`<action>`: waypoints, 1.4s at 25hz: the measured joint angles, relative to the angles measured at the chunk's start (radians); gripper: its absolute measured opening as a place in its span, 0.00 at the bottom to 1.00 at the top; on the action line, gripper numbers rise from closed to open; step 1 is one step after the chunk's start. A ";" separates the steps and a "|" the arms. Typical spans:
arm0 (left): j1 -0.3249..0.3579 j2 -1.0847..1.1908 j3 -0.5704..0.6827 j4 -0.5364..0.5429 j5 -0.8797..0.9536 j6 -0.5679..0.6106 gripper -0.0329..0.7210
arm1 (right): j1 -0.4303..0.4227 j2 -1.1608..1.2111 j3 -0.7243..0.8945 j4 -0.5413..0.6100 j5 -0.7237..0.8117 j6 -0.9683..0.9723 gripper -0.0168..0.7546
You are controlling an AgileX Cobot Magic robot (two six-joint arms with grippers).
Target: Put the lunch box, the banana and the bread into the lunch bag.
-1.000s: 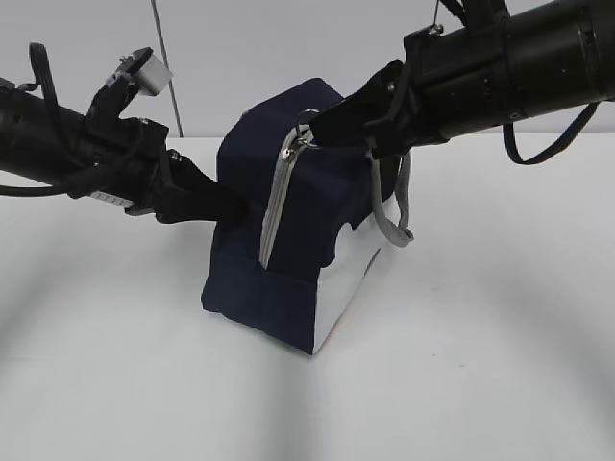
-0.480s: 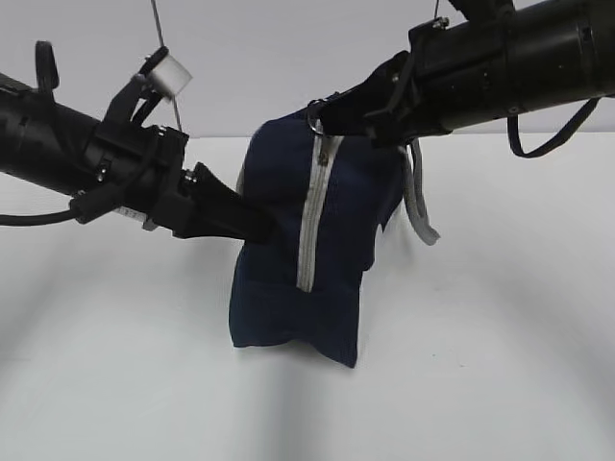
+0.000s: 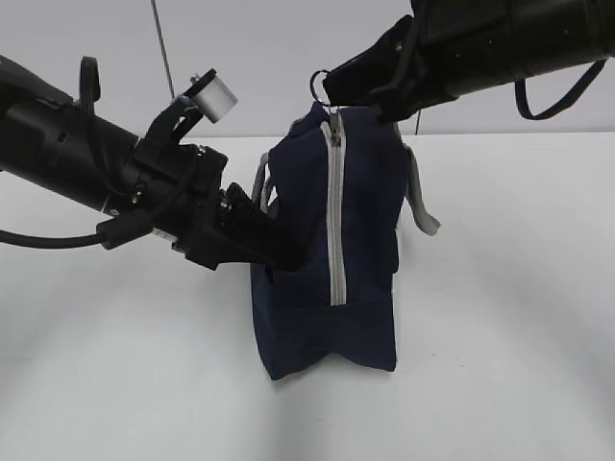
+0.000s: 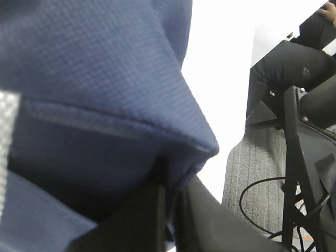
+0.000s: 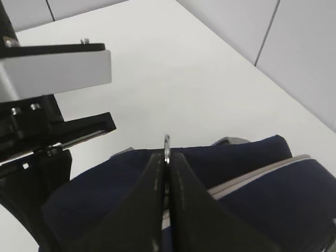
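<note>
Lunch bag (image 3: 327, 259) stands upright on the white table (image 3: 500, 317), zipper (image 3: 335, 211) closed (running vertically). Right gripper (image 5: 167, 173) clamped on the ring pull (image 5: 166, 144) at the bag's top. Left gripper (image 4: 170, 210) pinches navy fabric on the bag's side.

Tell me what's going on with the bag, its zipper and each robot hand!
Bag: standing on end on the table, held by both arms.
Zipper: closed all along the part that shows.
Left gripper: fingers shut, pinching the bag's fabric.
Right gripper: fingers shut on the ring pull.
</note>
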 joint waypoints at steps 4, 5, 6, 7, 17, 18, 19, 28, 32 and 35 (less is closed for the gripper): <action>0.000 0.008 0.000 0.003 0.000 -0.004 0.05 | 0.000 0.001 -0.012 -0.018 -0.011 0.000 0.00; 0.000 0.011 0.000 0.004 0.000 -0.004 0.05 | 0.000 0.002 -0.014 -0.018 -0.020 0.000 0.00; -0.001 0.012 0.001 0.006 0.000 -0.004 0.05 | -0.002 0.007 -0.014 -0.018 -0.026 0.000 0.00; -0.001 0.012 0.001 0.010 0.000 -0.008 0.05 | -0.005 0.012 -0.016 -0.018 -0.028 0.002 0.00; -0.005 0.012 0.001 0.019 0.012 -0.031 0.05 | -0.149 0.141 -0.134 -0.003 0.193 0.002 0.00; -0.005 0.012 0.001 0.019 0.013 -0.031 0.05 | -0.162 0.155 -0.152 0.001 0.215 0.002 0.00; -0.006 0.012 0.001 0.019 0.014 -0.034 0.05 | -0.171 0.169 -0.169 0.005 0.227 0.002 0.00; -0.006 0.012 0.001 0.017 0.021 -0.054 0.05 | -0.184 0.228 -0.241 0.027 0.294 0.024 0.00; 0.002 0.012 0.001 0.020 -0.017 -0.175 0.21 | -0.187 0.228 -0.247 0.031 0.351 0.026 0.00; 0.046 0.012 0.001 0.007 -0.009 -0.247 0.53 | -0.187 0.228 -0.249 0.031 0.400 0.026 0.00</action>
